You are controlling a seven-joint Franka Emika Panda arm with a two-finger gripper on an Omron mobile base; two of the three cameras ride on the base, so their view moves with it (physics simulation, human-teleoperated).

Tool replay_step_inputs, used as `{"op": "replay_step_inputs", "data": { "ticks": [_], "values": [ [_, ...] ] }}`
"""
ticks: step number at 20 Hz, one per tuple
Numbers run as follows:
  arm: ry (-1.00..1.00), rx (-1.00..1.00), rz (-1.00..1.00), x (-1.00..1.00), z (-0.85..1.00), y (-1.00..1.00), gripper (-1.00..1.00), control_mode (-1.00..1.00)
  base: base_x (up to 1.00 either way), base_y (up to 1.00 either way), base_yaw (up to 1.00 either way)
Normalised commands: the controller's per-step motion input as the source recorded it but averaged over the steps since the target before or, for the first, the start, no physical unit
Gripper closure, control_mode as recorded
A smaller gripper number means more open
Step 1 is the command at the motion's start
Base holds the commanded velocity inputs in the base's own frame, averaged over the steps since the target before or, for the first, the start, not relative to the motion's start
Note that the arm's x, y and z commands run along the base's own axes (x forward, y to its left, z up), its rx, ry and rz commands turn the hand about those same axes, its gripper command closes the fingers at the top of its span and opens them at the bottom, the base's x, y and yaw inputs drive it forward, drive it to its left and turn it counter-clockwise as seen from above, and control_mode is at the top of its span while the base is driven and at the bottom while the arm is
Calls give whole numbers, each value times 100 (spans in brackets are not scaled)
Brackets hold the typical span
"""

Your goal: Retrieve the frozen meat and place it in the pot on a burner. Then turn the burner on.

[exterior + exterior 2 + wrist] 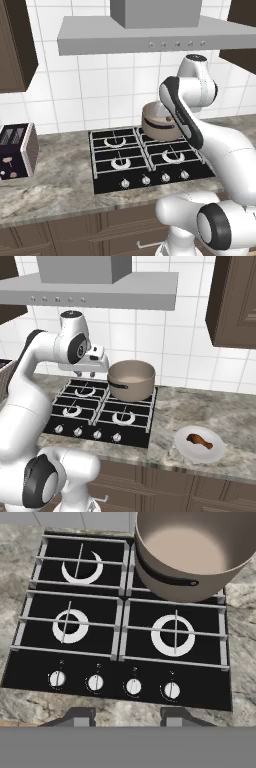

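The tan-brown pot [131, 379] [159, 125] [187, 549] stands on the back right burner of the black cooktop [100, 411], and its pale inside looks bare. The frozen meat [199, 441], a small reddish-brown lump, lies on a white plate [215, 453] on the counter right of the stove. My gripper [86, 375] [127, 716] hangs above the front edge of the cooktop, near its middle, left of the pot and pointing down. Its fingertips [80, 716] stand apart with nothing between them. Below them is a row of silver knobs [133, 686].
A grey range hood [95, 286] hangs over the stove. A dark toaster [17, 150] sits on the counter far left. Brown wall cabinets [232, 301] flank the hood. Marbled counter [235, 406] stretches behind the plate.
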Motion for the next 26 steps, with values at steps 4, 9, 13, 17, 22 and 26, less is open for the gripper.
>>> {"op": "replay_step_inputs", "data": {
  "ticks": [4,9,13,17,22,26],
  "values": [
    [0,0,0,2,-4,-1,-100,-100,0,0,0],
    [0,-6,0,0,-25,-12,-100,-100,0,0,0],
    [0,-10,0,0,-39,-40,-100,-100,0,0,0],
    [0,-2,0,-1,-19,-45,-100,-100,0,0,0],
    [-1,0,0,-9,0,-71,-100,-100,0,0,0],
    [0,0,2,8,0,-67,-100,-100,0,0,0]
  ]
}}
